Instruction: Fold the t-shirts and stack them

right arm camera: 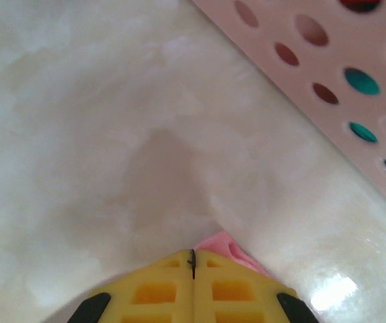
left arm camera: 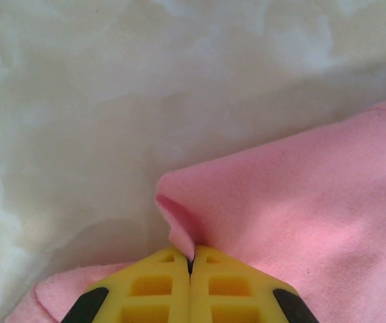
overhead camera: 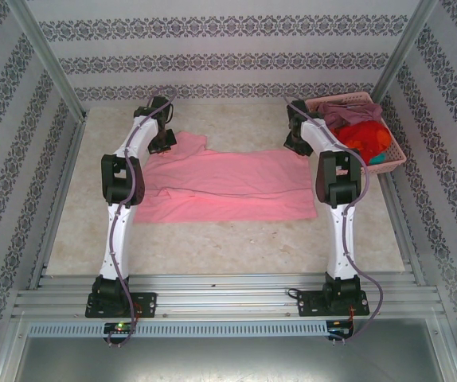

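Note:
A light pink t-shirt (overhead camera: 228, 187) lies spread flat across the middle of the table. At its far left corner my left gripper (overhead camera: 163, 142) is shut on a raised fold of the pink cloth (left arm camera: 179, 215), pinched between the yellow fingertips (left arm camera: 166, 269). My right gripper (overhead camera: 296, 143) is at the shirt's far right corner. Its jaws are shut, with a small bunch of pink cloth (right arm camera: 230, 247) showing at the tips. A dusty mauve t-shirt (overhead camera: 352, 114), an orange-red one (overhead camera: 364, 137) and a bit of teal one (overhead camera: 381, 151) are heaped in the basket.
The pink lattice-sided plastic basket (overhead camera: 396, 159) stands at the back right, its holed wall (right arm camera: 314, 60) close to my right gripper. Patterned walls and metal posts close in the table. Bare marbled tabletop (overhead camera: 228, 239) lies in front of the shirt.

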{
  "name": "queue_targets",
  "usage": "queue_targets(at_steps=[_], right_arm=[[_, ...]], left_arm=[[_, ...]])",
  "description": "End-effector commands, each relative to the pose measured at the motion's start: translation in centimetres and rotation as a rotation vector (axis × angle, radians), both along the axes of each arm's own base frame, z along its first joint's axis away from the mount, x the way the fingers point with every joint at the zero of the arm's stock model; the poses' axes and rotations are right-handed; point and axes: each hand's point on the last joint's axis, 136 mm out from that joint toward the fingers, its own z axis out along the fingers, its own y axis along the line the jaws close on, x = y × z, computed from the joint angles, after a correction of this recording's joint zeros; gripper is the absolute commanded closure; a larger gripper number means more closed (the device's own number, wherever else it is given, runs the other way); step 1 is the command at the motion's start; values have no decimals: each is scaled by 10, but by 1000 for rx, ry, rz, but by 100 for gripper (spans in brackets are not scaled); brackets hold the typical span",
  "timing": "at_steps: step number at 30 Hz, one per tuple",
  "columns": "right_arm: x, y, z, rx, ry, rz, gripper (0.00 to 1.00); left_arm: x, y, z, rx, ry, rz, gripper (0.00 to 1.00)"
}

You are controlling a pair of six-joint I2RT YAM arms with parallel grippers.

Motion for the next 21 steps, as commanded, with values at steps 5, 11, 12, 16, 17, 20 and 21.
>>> queue_targets(at_steps=[5,11,12,16,17,20,21], right_arm=[[0,-7,67,-14,-155,12,100],[-20,-1,88,-13,-211,47,100],[-24,-1,91,-15,-219,53,100],[-41,1,101,-16,-240,69,100],[-45,2,103,-15,-245,75,100],[-59,4,106,-14,-251,90,100],[-63,5,108,-14,-252,94,100]], left_arm=[[7,-2,57,-13,-110,-3,100],[4,1,91,-9,-178,4,100],[2,1,96,-8,-187,5,100],[-6,2,115,-8,-222,8,100],[-9,3,118,-8,-228,11,100],[-25,4,120,-14,-226,18,100],[-30,3,122,-23,-230,19,100]])
